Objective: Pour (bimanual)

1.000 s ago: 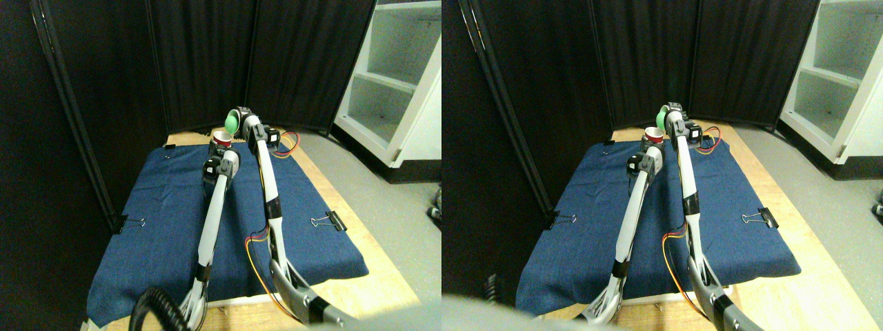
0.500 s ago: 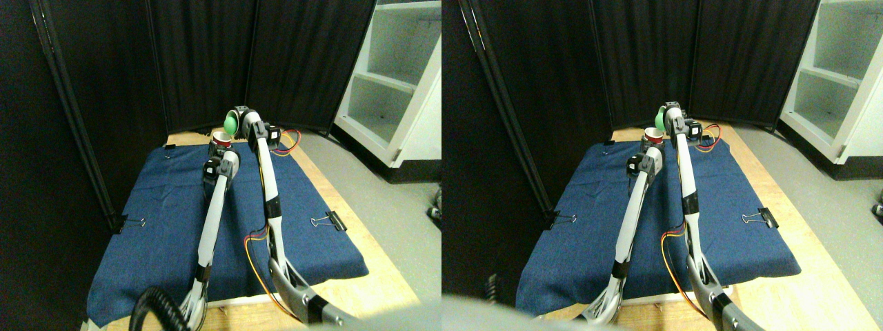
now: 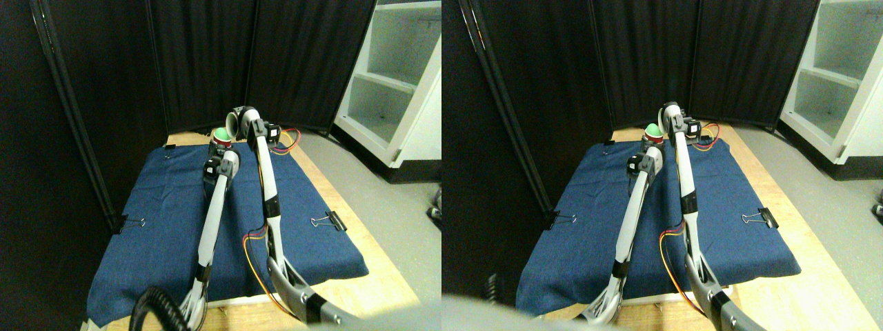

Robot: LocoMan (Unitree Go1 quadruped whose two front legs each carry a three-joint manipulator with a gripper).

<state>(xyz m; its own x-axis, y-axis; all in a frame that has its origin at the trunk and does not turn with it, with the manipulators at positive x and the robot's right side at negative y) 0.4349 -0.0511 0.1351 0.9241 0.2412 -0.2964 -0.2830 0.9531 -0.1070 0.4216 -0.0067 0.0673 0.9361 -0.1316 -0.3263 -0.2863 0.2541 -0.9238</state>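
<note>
Over the far end of the blue cloth (image 3: 159, 207), my right gripper (image 3: 238, 123) grips the tipped white cup (image 3: 233, 122), green ball (image 3: 221, 133) dropping into the red cup (image 3: 221, 141) that my left gripper (image 3: 219, 153) grips, so I'd keep both steady.

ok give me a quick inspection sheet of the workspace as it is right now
Surface: blue cloth clipped over a wooden table.
Job's things: green ball sits at the mouth of the red cup; pale cup is tipped on its side just above it.
Clutter: binder clips at the cloth's edges; nothing else seen.
End effectors: left end effector is at the red cup, right end effector at the pale cup; their grip is too small to judge.
Cables: coloured wires loop beside the right arm.
Surroundings: black curtains, white shelf.
</note>
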